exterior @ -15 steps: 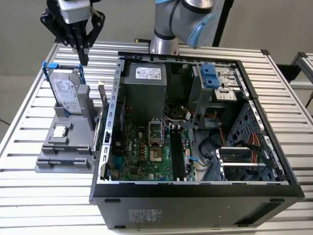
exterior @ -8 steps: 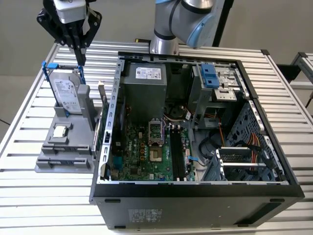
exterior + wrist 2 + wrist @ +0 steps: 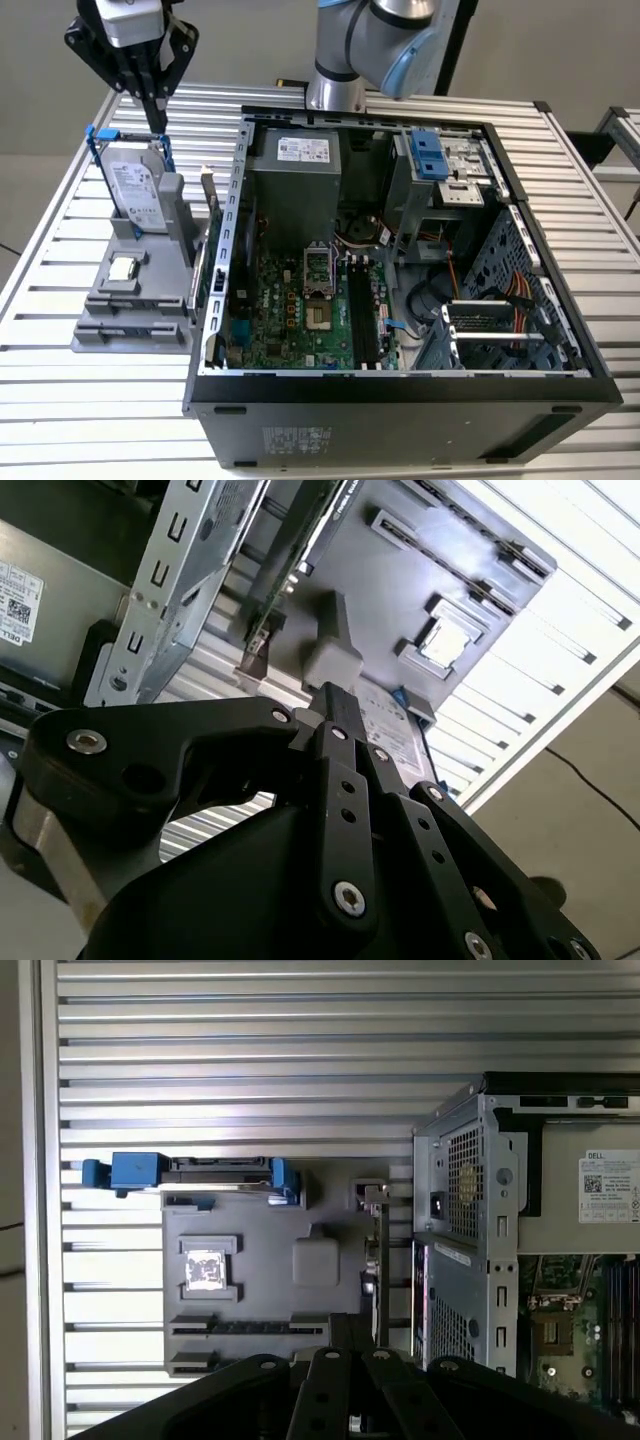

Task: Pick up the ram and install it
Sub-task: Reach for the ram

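Gripper ×1 [image 3: 158,118], fingers closed, empty | ram ×1 [image 3: 381,1260], below and beside it, on edge, lengthwise along case [image 3: 462,1290]

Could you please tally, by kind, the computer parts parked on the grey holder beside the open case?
hard drive with blue bracket: 1
processor chip: 1
ram stick standing on edge: 1
Total: 3
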You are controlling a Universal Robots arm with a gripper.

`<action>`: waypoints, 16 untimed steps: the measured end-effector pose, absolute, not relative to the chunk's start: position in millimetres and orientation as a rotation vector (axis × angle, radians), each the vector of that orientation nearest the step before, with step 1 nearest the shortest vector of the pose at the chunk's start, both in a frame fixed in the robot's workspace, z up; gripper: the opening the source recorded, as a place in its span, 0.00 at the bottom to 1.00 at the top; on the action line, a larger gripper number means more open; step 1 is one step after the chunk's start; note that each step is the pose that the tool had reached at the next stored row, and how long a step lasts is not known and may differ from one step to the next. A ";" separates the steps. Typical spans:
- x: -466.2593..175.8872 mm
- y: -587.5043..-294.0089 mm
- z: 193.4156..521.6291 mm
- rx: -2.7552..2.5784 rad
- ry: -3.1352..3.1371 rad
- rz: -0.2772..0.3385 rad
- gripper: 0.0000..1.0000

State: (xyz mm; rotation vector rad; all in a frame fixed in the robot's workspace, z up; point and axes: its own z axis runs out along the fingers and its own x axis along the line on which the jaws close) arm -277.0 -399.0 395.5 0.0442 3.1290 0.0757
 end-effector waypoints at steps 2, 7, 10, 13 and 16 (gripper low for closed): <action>-279.4 -399.0 395.5 0.044 3.129 0.076 0.00; -285.6 -399.0 395.5 0.044 3.129 0.076 0.00; -289.1 -399.0 395.5 0.044 3.129 0.076 0.00; -292.5 -399.0 395.5 0.044 3.129 0.076 0.00; -296.0 -399.0 395.5 0.044 3.129 0.076 0.00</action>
